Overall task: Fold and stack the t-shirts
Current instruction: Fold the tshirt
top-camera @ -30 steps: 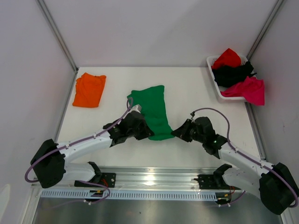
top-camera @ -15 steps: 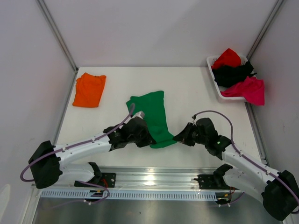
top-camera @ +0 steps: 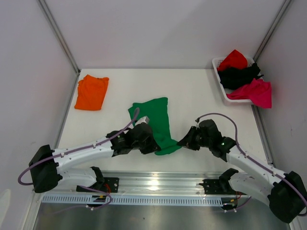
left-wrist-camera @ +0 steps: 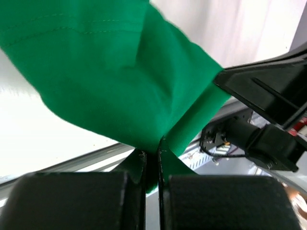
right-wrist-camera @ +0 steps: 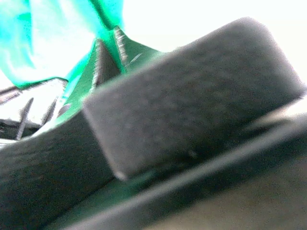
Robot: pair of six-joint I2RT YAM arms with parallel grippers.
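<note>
A bright green t-shirt [top-camera: 154,120], folded into a long strip, lies mid-table with its near end by the front edge. My left gripper [top-camera: 153,146] is shut on the near left corner; in the left wrist view green cloth [left-wrist-camera: 110,76] is pinched between the closed fingers [left-wrist-camera: 129,191]. My right gripper [top-camera: 182,142] is shut on the near right corner, and in the blurred right wrist view green cloth [right-wrist-camera: 19,48] sits at its fingertips. A folded orange t-shirt [top-camera: 91,92] lies flat at the far left.
A white basket [top-camera: 222,88] at the far right holds red [top-camera: 233,59], black [top-camera: 239,75] and magenta [top-camera: 253,92] t-shirts, the magenta one hanging over its rim. Metal rails run along the table's near edge [top-camera: 153,181]. Walls close in both sides.
Both grippers have drawn back towards the near edge with the green t-shirt's near end, and the whole shirt has slid nearer and turned slightly. Orange shirt and basket unchanged.
</note>
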